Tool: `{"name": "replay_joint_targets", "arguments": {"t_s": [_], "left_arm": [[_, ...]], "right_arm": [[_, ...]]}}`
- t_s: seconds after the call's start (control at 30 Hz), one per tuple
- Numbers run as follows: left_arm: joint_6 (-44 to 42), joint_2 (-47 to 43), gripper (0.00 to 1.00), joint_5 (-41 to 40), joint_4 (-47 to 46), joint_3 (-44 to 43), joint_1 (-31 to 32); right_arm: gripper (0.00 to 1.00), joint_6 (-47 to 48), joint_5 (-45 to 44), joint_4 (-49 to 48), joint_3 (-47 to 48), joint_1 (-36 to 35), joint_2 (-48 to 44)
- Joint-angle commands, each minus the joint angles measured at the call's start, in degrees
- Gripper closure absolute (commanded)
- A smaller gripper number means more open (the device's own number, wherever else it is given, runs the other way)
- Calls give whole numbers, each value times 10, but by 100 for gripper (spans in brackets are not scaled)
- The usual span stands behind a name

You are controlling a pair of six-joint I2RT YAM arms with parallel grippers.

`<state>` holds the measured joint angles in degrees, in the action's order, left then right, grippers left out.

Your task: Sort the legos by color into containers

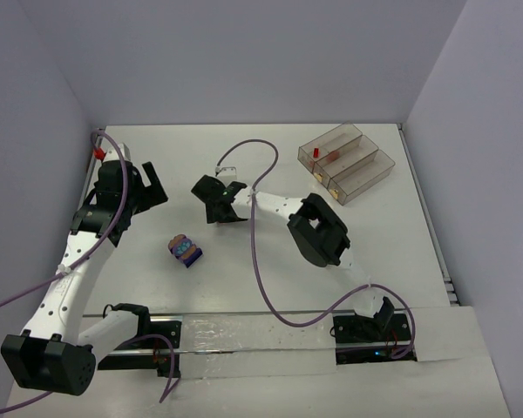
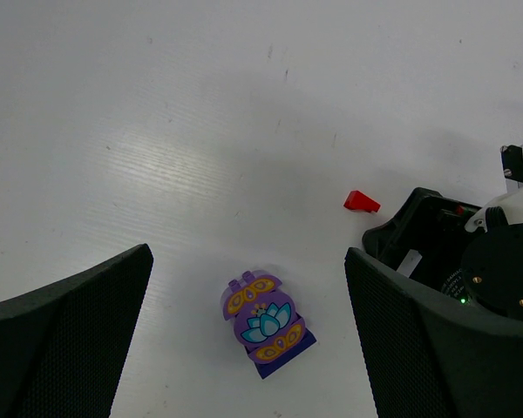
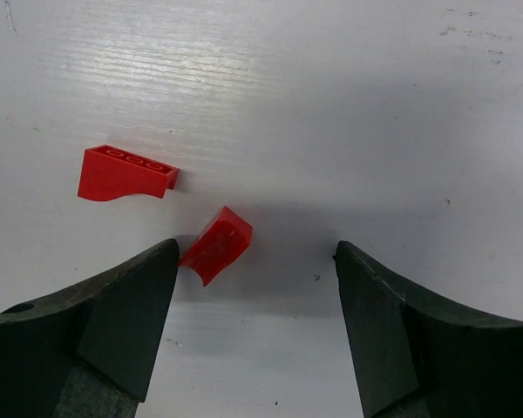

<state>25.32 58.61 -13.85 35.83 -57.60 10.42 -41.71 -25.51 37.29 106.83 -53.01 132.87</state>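
Right fingers (image 3: 401, 335) wide apart, red lego (image 3: 216, 246) between them, close beside one finger.

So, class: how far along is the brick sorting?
Done: red bits already lie in the tray. In hand: nothing gripped; the open right pincer hovers over two red bricks. To do: those, plus the purple brick below the open left pincer.

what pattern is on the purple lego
The purple lego bears a teal lotus and gold ornaments; clearest in the left wrist view.
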Motion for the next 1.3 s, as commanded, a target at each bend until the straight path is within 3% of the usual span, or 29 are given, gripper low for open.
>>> {"name": "replay_joint_targets", "arguments": {"t_s": [0.0, 0.37, 0.9, 1.27], "left_arm": [[6, -14, 1, 5, -15, 0, 2], [9, -19, 1, 8, -18, 6, 2], [5, -24, 1, 7, -14, 4, 3], [6, -20, 1, 11, -17, 7, 2]], "right_arm": [[21, -11, -42, 18, -16, 3, -29], [24, -3, -25, -12, -54, 7, -59], [27, -13, -47, 36, 16, 7, -8], [44, -2, -53, 4, -33, 9, -41]]}}
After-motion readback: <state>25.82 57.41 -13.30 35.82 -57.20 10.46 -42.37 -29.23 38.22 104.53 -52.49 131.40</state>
